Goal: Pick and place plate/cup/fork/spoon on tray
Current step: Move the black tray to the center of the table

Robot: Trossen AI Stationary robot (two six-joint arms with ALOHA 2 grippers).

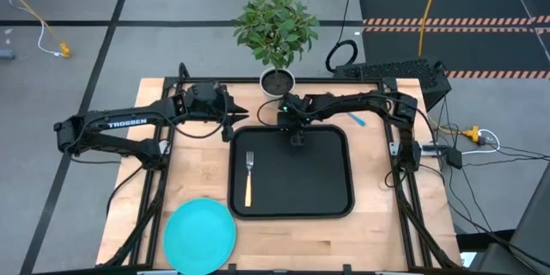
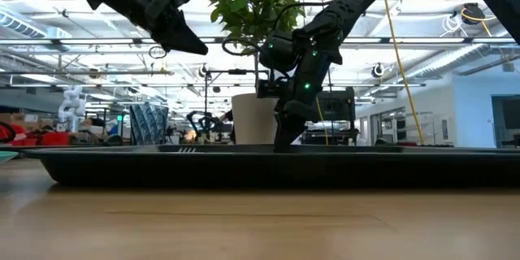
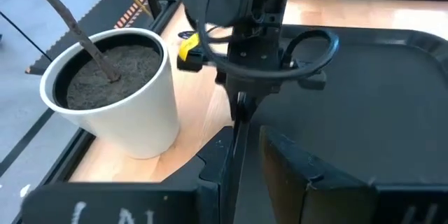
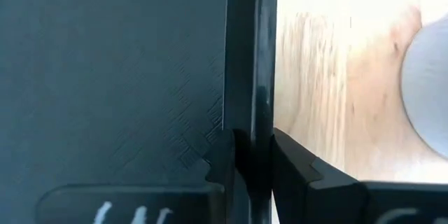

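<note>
The black tray (image 1: 318, 180) lies at the middle of the wooden table. The fork (image 1: 249, 179), with a yellow-orange handle, lies on the tray's left part. The turquoise plate (image 1: 199, 234) lies flat on the table near the front left. The blue-handled spoon (image 1: 357, 119) lies on the table past the tray's far right corner. The cup does not show. My right gripper (image 1: 297, 140) is down at the tray's far rim, shut on it. My left gripper (image 1: 243, 116) hangs part open and empty above the table, off the tray's far left corner. My right gripper pinches the tray's far rim (image 4: 253, 129) between its two fingers (image 4: 301, 171), one inside the tray and one on the table side. The fingers come steeply from above and lie across the rim. The tray lies flat on the table.
A white pot (image 1: 277, 80) with a green plant stands just beyond the tray's far edge, close to both grippers. Cables and a dark box lie at the table's far right. Bare wood shows right of the tray and along the front edge.
</note>
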